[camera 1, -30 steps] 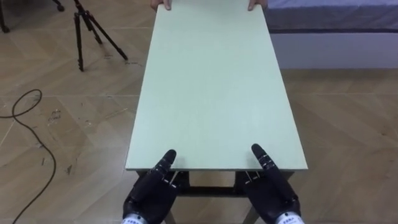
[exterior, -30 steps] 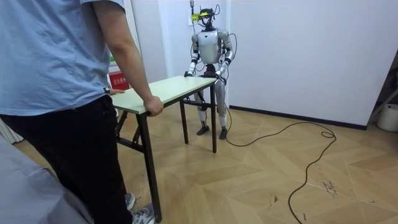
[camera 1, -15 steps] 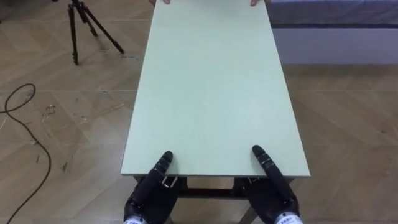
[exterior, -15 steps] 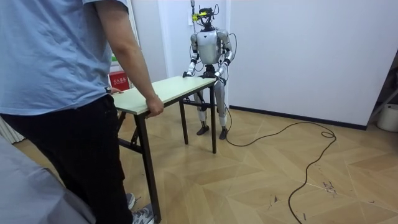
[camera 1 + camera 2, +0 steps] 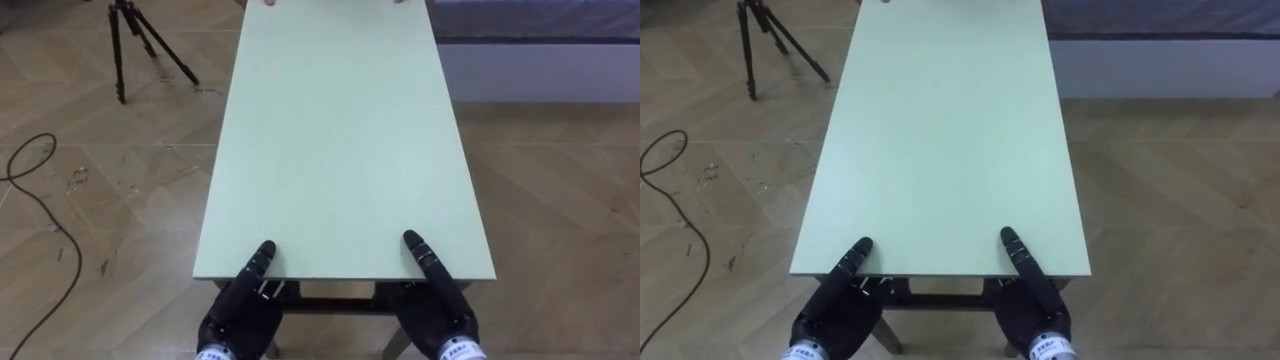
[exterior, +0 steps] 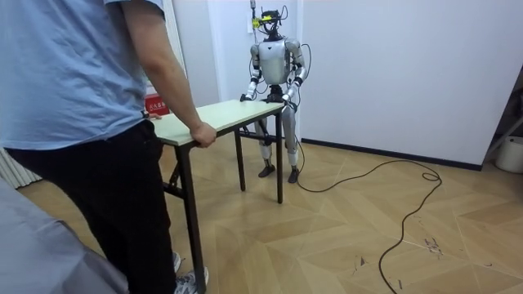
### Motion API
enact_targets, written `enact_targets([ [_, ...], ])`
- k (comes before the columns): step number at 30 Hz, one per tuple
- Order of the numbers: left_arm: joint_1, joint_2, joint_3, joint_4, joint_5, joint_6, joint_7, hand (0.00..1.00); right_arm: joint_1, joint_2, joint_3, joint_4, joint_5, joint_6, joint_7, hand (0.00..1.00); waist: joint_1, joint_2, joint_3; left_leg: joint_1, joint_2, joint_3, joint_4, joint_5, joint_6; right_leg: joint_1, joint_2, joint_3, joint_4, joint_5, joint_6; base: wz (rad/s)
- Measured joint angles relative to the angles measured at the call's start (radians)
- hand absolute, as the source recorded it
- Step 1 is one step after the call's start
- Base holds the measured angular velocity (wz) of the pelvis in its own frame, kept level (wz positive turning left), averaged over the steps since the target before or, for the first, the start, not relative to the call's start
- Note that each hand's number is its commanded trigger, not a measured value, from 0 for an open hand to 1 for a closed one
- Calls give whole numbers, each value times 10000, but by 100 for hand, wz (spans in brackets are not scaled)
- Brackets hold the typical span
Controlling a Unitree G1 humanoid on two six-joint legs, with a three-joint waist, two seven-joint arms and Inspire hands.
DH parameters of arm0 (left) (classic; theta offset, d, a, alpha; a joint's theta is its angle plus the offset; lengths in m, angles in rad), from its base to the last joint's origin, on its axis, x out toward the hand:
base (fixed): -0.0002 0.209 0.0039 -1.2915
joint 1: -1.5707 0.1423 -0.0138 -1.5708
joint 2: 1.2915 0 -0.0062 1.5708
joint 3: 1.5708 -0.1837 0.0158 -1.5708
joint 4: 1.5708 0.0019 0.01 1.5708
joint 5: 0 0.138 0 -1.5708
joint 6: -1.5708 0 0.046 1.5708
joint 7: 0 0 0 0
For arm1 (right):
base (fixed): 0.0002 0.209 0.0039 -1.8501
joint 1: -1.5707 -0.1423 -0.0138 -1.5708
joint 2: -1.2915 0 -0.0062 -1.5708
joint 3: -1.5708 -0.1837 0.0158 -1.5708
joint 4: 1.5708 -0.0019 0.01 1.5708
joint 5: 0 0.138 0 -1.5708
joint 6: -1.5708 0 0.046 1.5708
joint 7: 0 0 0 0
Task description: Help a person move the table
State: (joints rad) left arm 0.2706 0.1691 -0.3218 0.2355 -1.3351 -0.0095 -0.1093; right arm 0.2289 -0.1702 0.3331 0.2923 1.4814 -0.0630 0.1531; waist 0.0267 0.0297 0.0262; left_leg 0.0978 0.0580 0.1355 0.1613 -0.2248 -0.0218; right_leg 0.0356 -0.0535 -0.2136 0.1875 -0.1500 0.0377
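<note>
Closest in, both robot hands are at the near short edge of the bench (image 5: 340,150). The left hand (image 5: 238,312) is by the left corner and the right hand (image 5: 440,312) by the right corner, well apart. Each palm sits just below the edge with its thumb lying straight on top of the pale green surface. The rest of the fingers are tucked under the top, so I honestly can't tell if they're curled round it or not.

The bench runs lengthwise straight away from the robot, with dark frame bits showing under the near edge between the two hands. It's standing over a wooden herringbone floor (image 5: 560,200).

Further out, off the far left corner, there's a black tripod (image 5: 125,40) on the floor. Off the far right corner there's what looks like a bed (image 5: 540,20), grey on top with a white base.

In the room view the robot is upright at its end of the bench, close to a white wall (image 6: 392,73), arms reaching down to the top. At the other end stands a person (image 6: 82,122) in a blue shirt and dark trousers, side-on to the camera. The person's hand (image 6: 202,135) is curled over the corner of the bench on the room view's right. So the bench sits between the two of them, one at each short end.
</note>
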Motion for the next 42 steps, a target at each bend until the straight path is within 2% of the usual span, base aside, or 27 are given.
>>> enact_targets([
  [10, -51, -81, -8, -22, 235, 0, -158, 100, -21, -170, -14, -224, -12, -38, 0, 100, 18, 29, -13, 43, 34, -92, 32, 3, -1, -60, 33, 152, 156, -16, -25, -2],
  [11, -32, -161, 16, -23, 235, -6, -188, 100, -8, -168, -13, -226, -13, -35, 0, 100, 51, 90, 26, 173, 181, -628, 27, 16, 10, -467, 60, 100, 966, -199, -174, -16],
  [12, 21, -137, 31, -20, 206, -9, -225, 100, 27, -188, -10, -224, -30, -11, -19, 100, 63, 136, 32, 231, 284, -1158, 35, 13, 6, -771, 171, 170, 1325, -460, -321, -37],
  [13, 190, 28, 148, -48, 98, -167, -482, 100, 15, 80, 53, -230, -174, 28, -74, 100, 123, 143, 14, 211, 472, -1798, 85, 2, -11, -1166, 752, 675, 443, -313, -702, -40],
  [14, 348, 139, 321, -139, -10, -252, -718, 100, -53, 291, 200, -271, -162, -1, -85, 100, 127, 41, 58, 77, 463, -1716, 294, -160, -260, -1456, 949, 597, -431, 1095, -1050, -18],
  [15, 387, -24, 315, -63, -50, -248, -690, 100, -41, 259, 246, -247, -113, -35, -72, 100, 34, 248, 52, 0, 617, -1646, 456, -333, -442, -1378, 960, 335, -203, 1082, -1007, 29],
  [16, 424, -106, 299, -56, -74, -249, -569, 100, -33, 105, 441, -246, 117, -126, -55, 100, -153, 331, 34, -21, 689, -1327, 649, -349, -546, -1337, 972, 206, 83, 979, -1057, 51],
  [17, 386, -134, 306, -58, -111, -249, -559, 100, -36, 59, 466, -248, 246, -116, -41, 100, -157, 289, 44, -56, 699, -1040, 840, -316, -587, -1327, 992, 206, 317, 853, -1105, 49],
  [19, 242, -99, 250, -58, -111, -249, -560, 100, -20, 43, 381, -246, 377, -58, -38, 100, -189, 85, 22, -385, 693, -981, 1550, -325, -602, -1362, 995, 172, 598, 587, -1160, 27],
  [20, 177, -101, 222, -57, -97, -237, -559, 100, -26, 55, 335, -251, 417, -37, -38, 100, -162, 12, -22, -785, 686, -940, 2421, -335, -618, -1417, 930, 53, 692, 491, -1231, 9],
  [21, 174, -142, 223, -57, -85, -231, -558, 100, -29, 48, 318, -252, 409, -35, -38, 100, -120, 4, -25, -1030, 700, -927, 2921, -331, -616, -1413, 929, 27, 710, 462, -1266, -14],
  [22, 182, -252, 241, -60, -103, -230, -561, 100, -31, 38, 277, -269, 378, -54, -36, 100, 80, 28, -42, -1464, 748, -962, 3899, -302, -635, -1404, 928, 103, 726, 339, -1321, -35],
  [24, 170, -376, 250, -63, -132, -229, -558, 100, -106, -32, 273, -277, 398, -111, -38, 100, 320, 197, -53, -2254, 1036, -958, 5558, -131, -655, -1529, 1101, 158, 946, 65, -1521, -33],
  [25, 171, -375, 249, -63, -134, -230, -558, 100, -114, -39, 278, -282, 395, -112, -38, 100, 361, 188, -56, -2375, 1057, -966, 5864, -26, -640, -1586, 1100, 129, 1029, -25, -1567, -9],
  [27, 186, -347, 193, -62, -205, -228, -534, 100, -120, -50, 291, -297, 380, -117, -38, 100, 364, 236, -55, -2699, 1194, -973, 6562, 267, -633, -1631, 1086, -201, 1148, -222, -1688, 0],
  [28, 251, -327, 152, -63, -263, -228, -532, 100, -119, -121, 295, -306, 259, -114, -38, 100, 345, 331, -67, -2767, 1253, -1021, 6896, 348, -724, -1612, 1065, -573, 1244, -323, -1759, 3],
  [29, 326, -314, 126, -62, -250, -221, -533, 100, -110, -176, 256, -304, 46, -113, -39, 100, 245, 403, -71, -2775, 1238, -1165, 6890, 329, -726, -1563, 1057, -821, 1324, -359, -1808, 6],
  [31, 368, -291, 123, -58, -245, -105, -526, 100, -121, -257, 256, -317, 81, -113, -36, 100, 180, 474, -47, -2643, 1228, -1204, 6480, 129, -876, -1639, 1028, -1035, 1408, -348, -1844, 8],
  [33, 386, -341, 124, -59, -346, -28, -540, 100, -170, -321, 238, -401, 43, -120, -25, 100, 56, 617, -52, -2054, 1232, -1223, 5476, -509, -987, -1809, 980, -1572, 1452, -319, -1897, 6],
  [34, 364, -356, 127, -59, -367, -28, -538, 100, -204, -326, 227, -403, 37, -120, -25, 100, 30, 656, -56, -1847, 1225, -1214, 5199, -655, -996, -1860, 978, -1632, 1464, -308, -1914, 16],
  [36, 152, -351, 123, -59, -466, 19, -533, 100, -291, -345, 130, -524, 37, -113, -26, 100, -209, 747, -29, -1417, 1227, -1154, 4307, -1079, -963, -2170, 860, -2059, 1600, -302, -1921, 36],
  [38, -282, -345, 22, -58, -473, 19, -462, 100, -401, -338, -135, -653, 35, -114, -24, 100, -284, 834, -25, -955, 1229, -959, 2787, -1524, -964, -2839, 663, -2309, 1979, -199, -1871, 35],
  [40, -588, -346, -32, -58, -475, 19, -280, 100, -518, -269, -335, -653, 39, -79, -24, 100, -277, 866, -20, -769, 1164, -725, 1894, -1687, -862, -3223, 463, -2392, 2120, 3, -1806, 12],
  [41, -743, -339, -70, -57, -456, 16, -137, 100, -518, -193, -435, -652, -3, -76, -25, 100, -260, 840, -18, -777, 950, -686, 1591, -1652, -597, -3376, 297, -2336, 2146, 230, -1720, 5],
  [42, -764, -333, -77, -58, -437, 12, -76, 100, -513, -177, -444, -651, -51, -74, -27, 100, -238, 798, -18, -810, 798, -678, 1546, -1548, -459, -3432, 177, -2252, 2130, 353, -1670, -8],
])
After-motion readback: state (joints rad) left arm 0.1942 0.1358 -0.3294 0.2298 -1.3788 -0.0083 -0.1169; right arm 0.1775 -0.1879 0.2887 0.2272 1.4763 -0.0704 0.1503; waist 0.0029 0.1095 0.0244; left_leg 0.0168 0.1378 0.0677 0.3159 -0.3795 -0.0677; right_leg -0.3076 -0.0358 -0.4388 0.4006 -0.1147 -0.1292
